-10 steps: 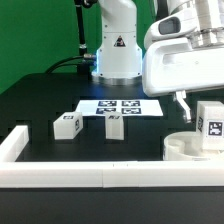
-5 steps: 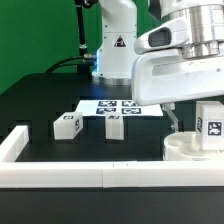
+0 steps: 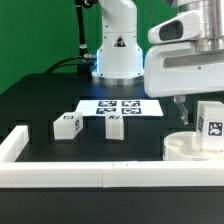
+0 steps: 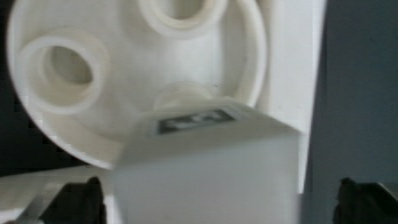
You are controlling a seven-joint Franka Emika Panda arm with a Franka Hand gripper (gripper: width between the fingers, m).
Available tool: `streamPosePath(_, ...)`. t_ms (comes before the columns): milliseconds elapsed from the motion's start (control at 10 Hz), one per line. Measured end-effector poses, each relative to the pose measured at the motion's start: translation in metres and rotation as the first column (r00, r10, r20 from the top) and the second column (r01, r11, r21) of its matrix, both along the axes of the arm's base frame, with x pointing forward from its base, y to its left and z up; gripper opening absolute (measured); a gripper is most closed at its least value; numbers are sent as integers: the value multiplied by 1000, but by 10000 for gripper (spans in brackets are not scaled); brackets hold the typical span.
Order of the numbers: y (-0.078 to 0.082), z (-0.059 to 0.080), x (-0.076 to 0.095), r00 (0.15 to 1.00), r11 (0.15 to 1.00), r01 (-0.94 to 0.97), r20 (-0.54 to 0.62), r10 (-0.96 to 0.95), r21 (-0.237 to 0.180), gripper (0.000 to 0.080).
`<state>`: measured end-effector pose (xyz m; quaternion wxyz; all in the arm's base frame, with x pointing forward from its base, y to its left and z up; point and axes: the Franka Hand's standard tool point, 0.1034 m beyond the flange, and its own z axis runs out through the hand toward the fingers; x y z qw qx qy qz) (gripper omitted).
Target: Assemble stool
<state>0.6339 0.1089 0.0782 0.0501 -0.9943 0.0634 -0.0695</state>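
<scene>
The round white seat (image 3: 188, 148) lies at the exterior view's right. One blocky white leg (image 3: 210, 124) with a tag stands upright on it. My gripper (image 3: 195, 112) hangs over the seat, and one finger (image 3: 183, 112) shows just left of that leg. In the wrist view the leg (image 4: 214, 170) fills the space between my fingertips (image 4: 79, 200), with a gap on each side. The jaws stand wide and do not press it. The seat (image 4: 107, 90) with its round holes shows behind. Two more legs (image 3: 67, 125) (image 3: 115, 125) lie on the black table.
The marker board (image 3: 120, 107) lies flat behind the two loose legs. The long white border rail (image 3: 100, 176) runs along the front and up the left side. The robot's base (image 3: 117, 55) stands at the back.
My hand swung left and down half a second ago, then came back right and up to where it was. The upright leg and the loose legs have not moved.
</scene>
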Motion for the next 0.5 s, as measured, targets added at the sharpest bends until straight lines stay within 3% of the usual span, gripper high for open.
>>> streamPosePath(400, -1, -5, 0, 1000, 1000, 12, 21, -12, 0, 649)
streamPosePath(500, -1, -5, 0, 1000, 1000, 21, 20, -21, 2, 535)
